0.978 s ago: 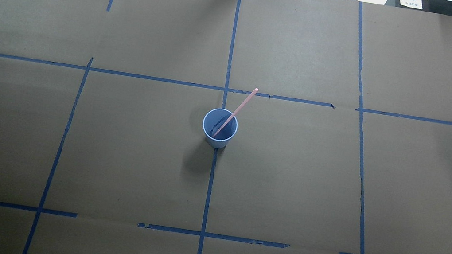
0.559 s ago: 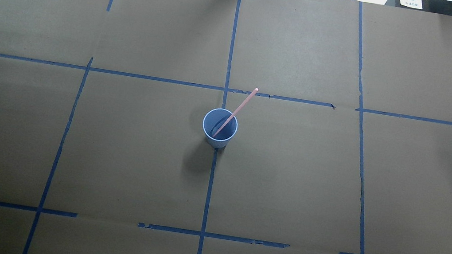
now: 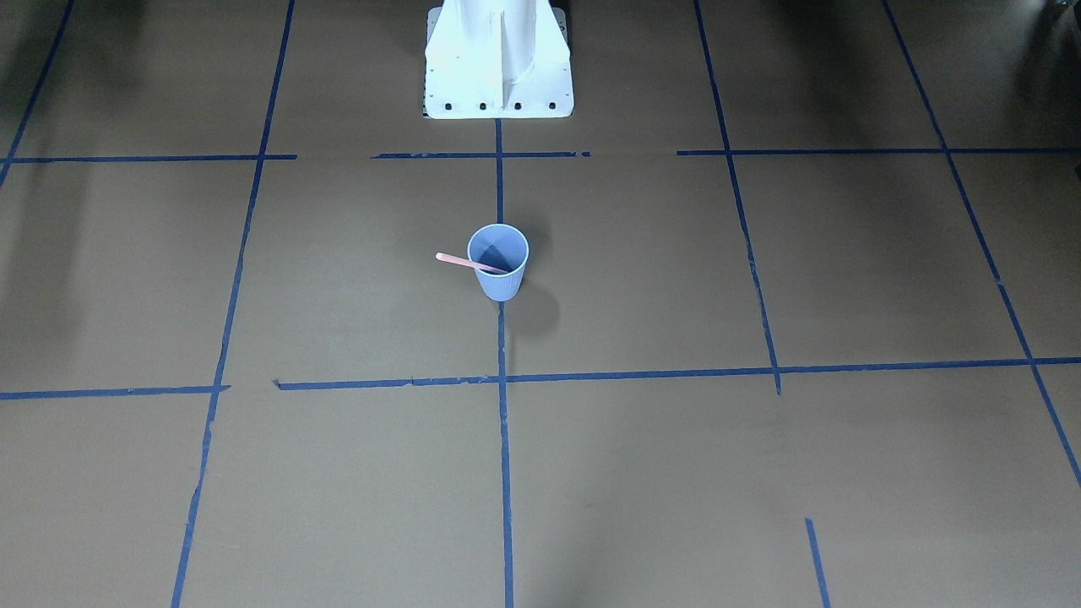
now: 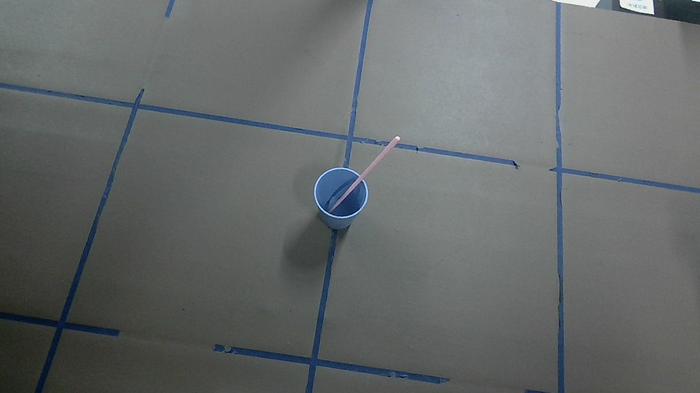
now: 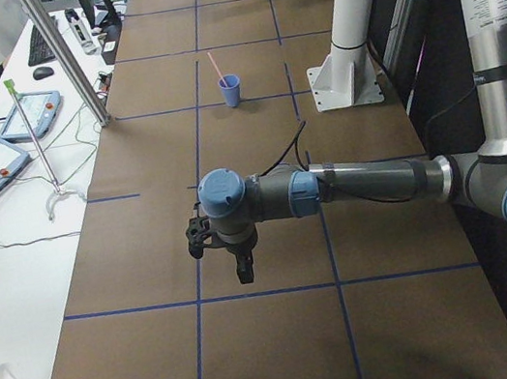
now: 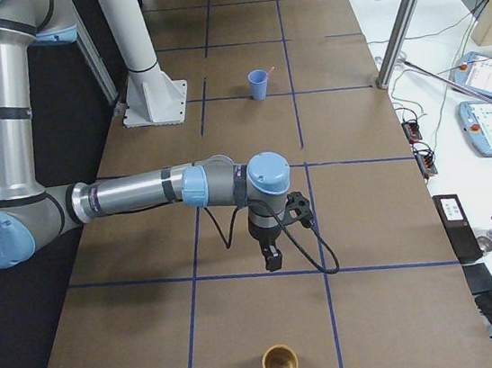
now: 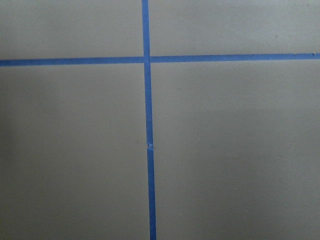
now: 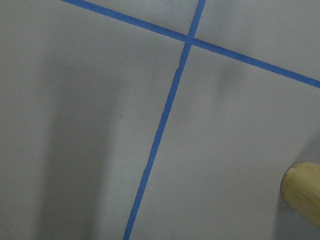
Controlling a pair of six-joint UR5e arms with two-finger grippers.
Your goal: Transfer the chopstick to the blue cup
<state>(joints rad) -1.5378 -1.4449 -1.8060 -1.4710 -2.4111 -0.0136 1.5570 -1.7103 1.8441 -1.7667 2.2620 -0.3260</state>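
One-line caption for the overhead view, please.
Chopstick stands slanted in the upright blue cup, its top end past the rim, on the taped table.

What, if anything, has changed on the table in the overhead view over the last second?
Nothing visibly changed. The chopstick stands slanted in the blue cup exactly as before, its lower end inside and its upper end leaning out over the rim, away from the robot and toward its right. The cup has not shifted on the tape line.
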